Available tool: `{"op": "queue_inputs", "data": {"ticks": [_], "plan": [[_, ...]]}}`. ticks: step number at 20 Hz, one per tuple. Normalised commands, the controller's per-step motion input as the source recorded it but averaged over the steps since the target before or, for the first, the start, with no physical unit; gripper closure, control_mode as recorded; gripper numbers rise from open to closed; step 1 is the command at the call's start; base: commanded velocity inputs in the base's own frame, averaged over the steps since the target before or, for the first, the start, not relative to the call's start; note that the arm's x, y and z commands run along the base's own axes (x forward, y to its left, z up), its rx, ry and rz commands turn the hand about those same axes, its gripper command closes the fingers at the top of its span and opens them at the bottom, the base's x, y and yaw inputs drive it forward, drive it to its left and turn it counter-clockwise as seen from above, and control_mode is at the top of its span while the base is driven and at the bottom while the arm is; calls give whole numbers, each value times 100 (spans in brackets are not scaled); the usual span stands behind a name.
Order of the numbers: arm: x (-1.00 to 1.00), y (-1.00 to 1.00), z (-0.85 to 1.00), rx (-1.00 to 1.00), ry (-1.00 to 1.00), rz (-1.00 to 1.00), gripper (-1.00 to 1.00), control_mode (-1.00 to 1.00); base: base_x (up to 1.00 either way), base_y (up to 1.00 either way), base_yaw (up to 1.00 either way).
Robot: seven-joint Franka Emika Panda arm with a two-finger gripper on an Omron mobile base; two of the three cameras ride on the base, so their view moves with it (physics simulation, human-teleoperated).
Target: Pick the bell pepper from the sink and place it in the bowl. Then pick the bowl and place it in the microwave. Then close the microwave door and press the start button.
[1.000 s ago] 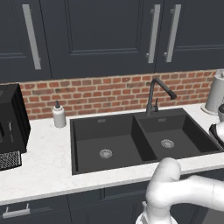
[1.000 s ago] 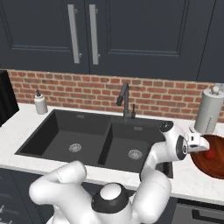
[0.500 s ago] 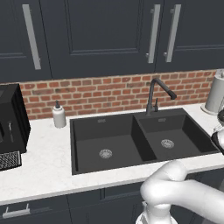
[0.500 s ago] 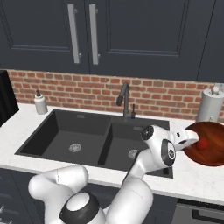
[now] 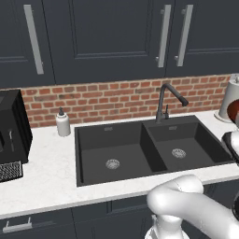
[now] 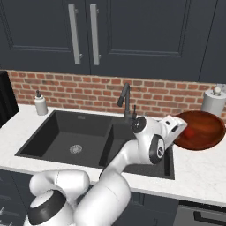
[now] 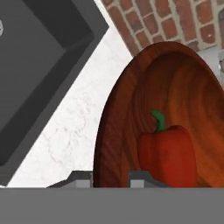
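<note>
The sink [image 6: 88,139] sat in the counter [image 6: 198,165] below the cabinets [image 6: 110,35], with the faucet [image 6: 125,101] behind its divider. A soap bottle [image 6: 40,104] stood on the counter behind the sink's left corner. Right of the sink was the bowl [image 6: 205,132], the bell pepper [image 7: 168,153] lying in it. A canister [image 6: 213,101] stood behind the bowl.

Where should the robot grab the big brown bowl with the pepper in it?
Probably on the rim, from the sink side. The bowl is wide and shallow, too broad to span, so pinching its thin edge works best. In the hand view the hand already straddles the near rim, one finger inside and one outside, and the pepper sits just past it, near the inside finger.
</note>
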Motion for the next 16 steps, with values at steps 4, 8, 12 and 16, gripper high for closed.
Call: {"op": "queue_inputs", "data": {"ticks": [4,8,12,16], "plan": [[-59,38,59,1,8,33,100,-100,0,0,0],[-65,52,56,1,3,32,100,-100,0,0,0],[-50,64,53,0,15,26,100,-100,0,0,0],[-47,74,58,0,18,18,100,-100,0,0,0]]}}
